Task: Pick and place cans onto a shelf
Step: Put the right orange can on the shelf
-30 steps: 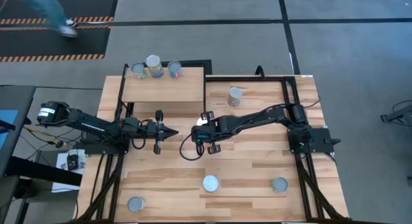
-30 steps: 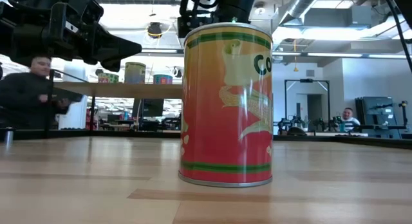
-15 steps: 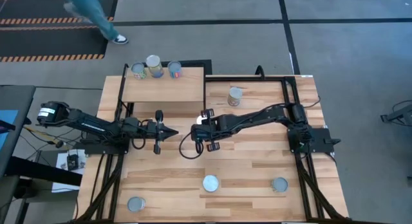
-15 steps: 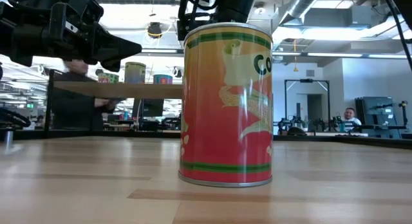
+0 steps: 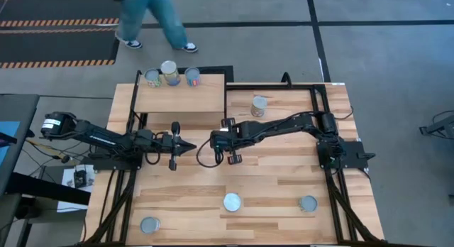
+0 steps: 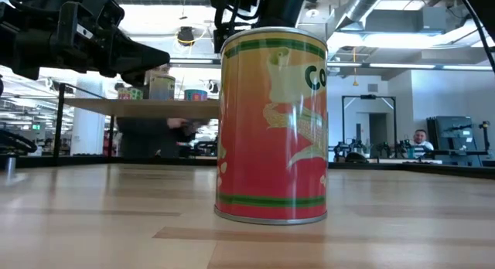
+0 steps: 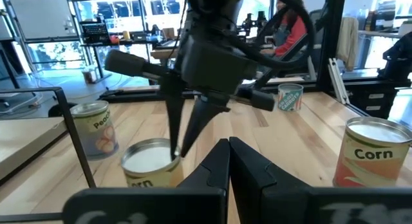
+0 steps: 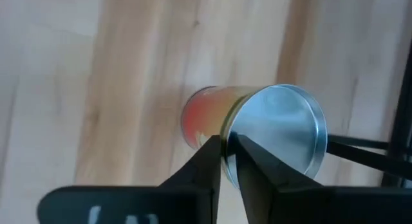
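My right gripper (image 5: pixel 221 141) is part open and points down at mid-table, right of the pale wood shelf (image 5: pixel 181 98). Its tips stand over the rim of an orange-red can (image 8: pixel 270 137) with a silver top. The arm hides this can in the high view; it also shows in the left wrist view (image 7: pixel 149 161). My left gripper (image 5: pixel 189 145) is shut and empty, level, pointing at the right gripper. Three cans (image 5: pixel 169 73) stand on the shelf's far edge. An orange-red can (image 6: pixel 272 122) stands near the table's front edge (image 5: pixel 232 202). My right gripper's part-open fingertips (image 7: pixel 177 147) come from above, pointing down, at the near rim of the can's silver top (image 8: pixel 235 156). The can stands upright on the table. I cannot tell whether the tips touch it.
More cans stand on the table: one at the far side (image 5: pixel 259 105), one at the front right (image 5: pixel 308 203), one at the front left (image 5: pixel 150 225). A person (image 5: pixel 152 16) walks on the floor past the table's far edge.
My right gripper has gone a little toward the table's left edge, still part open and pointing down. The person behind the table has walked from left to right.
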Motion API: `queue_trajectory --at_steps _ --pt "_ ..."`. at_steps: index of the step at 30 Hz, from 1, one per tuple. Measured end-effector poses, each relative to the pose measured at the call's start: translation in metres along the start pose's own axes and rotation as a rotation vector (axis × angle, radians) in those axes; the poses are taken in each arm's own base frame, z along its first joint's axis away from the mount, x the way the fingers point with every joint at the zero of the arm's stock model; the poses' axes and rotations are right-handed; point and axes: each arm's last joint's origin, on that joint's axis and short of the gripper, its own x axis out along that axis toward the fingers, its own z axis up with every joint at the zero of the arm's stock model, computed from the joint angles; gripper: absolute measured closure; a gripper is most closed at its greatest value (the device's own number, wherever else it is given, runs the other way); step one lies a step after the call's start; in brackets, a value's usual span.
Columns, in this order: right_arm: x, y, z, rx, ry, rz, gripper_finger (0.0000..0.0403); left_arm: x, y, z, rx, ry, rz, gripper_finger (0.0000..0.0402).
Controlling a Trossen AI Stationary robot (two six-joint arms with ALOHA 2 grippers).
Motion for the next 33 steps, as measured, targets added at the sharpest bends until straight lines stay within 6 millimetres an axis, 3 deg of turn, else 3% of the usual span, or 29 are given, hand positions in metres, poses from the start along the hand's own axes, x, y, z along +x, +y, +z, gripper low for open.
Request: queue_trajectory --at_steps 10,22,26,33 --pt "0.002 -0.007 -0.001 0.021 0.000 -0.007 0.0333 0.000 0.000 0.000 0.000 0.000 -0.002 0.0401" --pt "0.003 -0.009 -0.001 0.052 -0.007 0.008 0.0261 0.000 0.000 0.000 0.000 -0.001 -0.002 0.0401" --pt "0.004 -0.011 -0.002 0.073 -0.006 0.027 0.0278 0.000 0.000 0.000 0.000 -0.003 -0.002 0.0401" --pt "0.004 -0.016 -0.003 0.103 -0.027 0.120 0.0348 0.000 0.000 0.001 -0.005 -0.009 -0.001 0.0401"
